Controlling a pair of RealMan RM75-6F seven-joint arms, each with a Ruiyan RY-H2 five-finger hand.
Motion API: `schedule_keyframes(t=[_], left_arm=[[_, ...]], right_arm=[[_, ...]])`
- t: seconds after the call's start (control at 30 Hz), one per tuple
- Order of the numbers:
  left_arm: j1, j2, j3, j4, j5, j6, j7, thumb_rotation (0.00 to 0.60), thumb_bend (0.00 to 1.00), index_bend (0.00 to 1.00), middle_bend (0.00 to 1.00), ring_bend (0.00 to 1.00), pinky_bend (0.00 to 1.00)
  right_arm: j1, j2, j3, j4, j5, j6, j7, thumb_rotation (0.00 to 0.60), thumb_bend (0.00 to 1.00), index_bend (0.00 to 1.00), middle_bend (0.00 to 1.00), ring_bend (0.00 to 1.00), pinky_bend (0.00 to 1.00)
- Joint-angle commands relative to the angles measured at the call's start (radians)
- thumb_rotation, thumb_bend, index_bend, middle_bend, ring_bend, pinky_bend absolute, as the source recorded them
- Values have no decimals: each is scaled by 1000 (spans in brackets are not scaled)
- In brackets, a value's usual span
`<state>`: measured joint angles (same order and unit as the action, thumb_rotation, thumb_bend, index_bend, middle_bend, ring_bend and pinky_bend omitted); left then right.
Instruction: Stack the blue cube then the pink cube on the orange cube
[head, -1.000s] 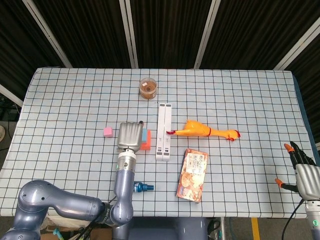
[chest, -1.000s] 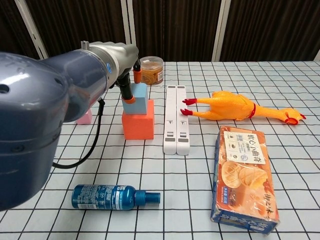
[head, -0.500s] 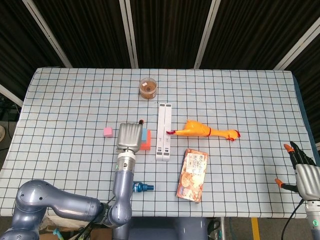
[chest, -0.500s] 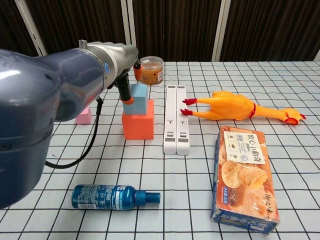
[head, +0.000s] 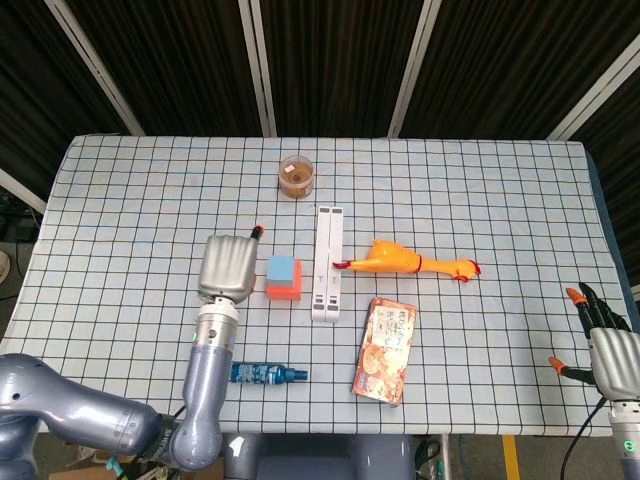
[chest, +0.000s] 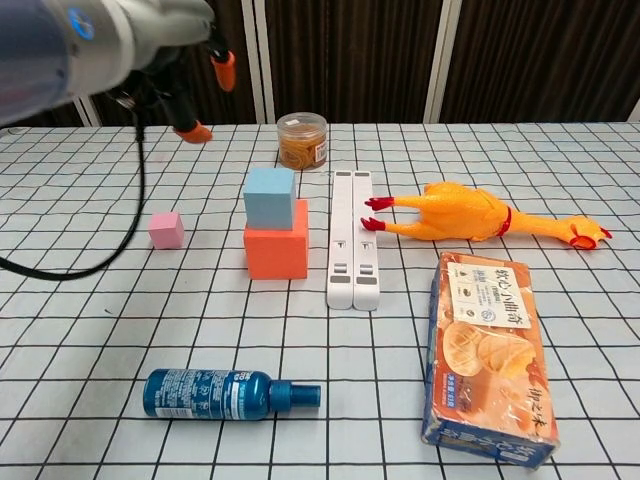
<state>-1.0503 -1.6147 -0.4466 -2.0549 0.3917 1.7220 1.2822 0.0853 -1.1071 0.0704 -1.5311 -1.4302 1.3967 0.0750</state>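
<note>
I have the blue cube (chest: 270, 197) sitting on the orange cube (chest: 276, 251), squarely enough, set toward the stack's left rear. So the first half looks done and the pink cube (chest: 167, 230) is what I go for next. It rests on the tabletop (head: 480, 200), well left of the stack and apart from it.

My left hand (head: 227, 266) hangs above the tabletop between the pink cube and the stack; from the head camera it actually covers the pink cube, so I only see that cube through the chest camera. There the orange fingertips (chest: 193, 131) show up high, spread and gripping nothing: the hand is released. The pink cube lies below the hand and slightly to its left, but I judge the coming move to be a large leftward swing past it, with some descent. A cube has no long axis to line up with. My right hand (head: 603, 345) idles off the far right edge, fingers apart and empty, much too far away to help.

Compared with a second ago: the left hand was down at the blue cube, fingertips against it. It has since let go, risen and swung left, and the bottle (chest: 225, 393) is now uncovered in the head camera.
</note>
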Motion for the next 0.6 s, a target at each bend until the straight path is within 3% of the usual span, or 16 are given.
schedule_keyframes(t=[0.03, 0.23, 0.37, 0.6], left_arm=[[93, 117, 59, -84, 37, -53, -79, 600, 341, 262, 915, 727, 732], [204, 258, 222, -16, 152, -252, -226, 600, 315, 253, 914, 726, 731], [265, 295, 294, 76, 237, -340, -353, 600, 315, 235, 913, 726, 731], [313, 276, 312, 249, 243, -448, -515, 600, 316, 224, 911, 726, 731]], right_arm=[[-1, 1, 0, -5, -1, 4, -3, 600, 40, 104, 46, 149, 248], [-4, 6, 1, -13, 7, 4, -8, 600, 41, 104, 46, 149, 248], [-3, 5, 2, -13, 11, 0, -10, 600, 41, 104, 46, 149, 248], [-1, 3, -1, -20, 6, -2, -22, 600, 41, 104, 46, 149, 248]])
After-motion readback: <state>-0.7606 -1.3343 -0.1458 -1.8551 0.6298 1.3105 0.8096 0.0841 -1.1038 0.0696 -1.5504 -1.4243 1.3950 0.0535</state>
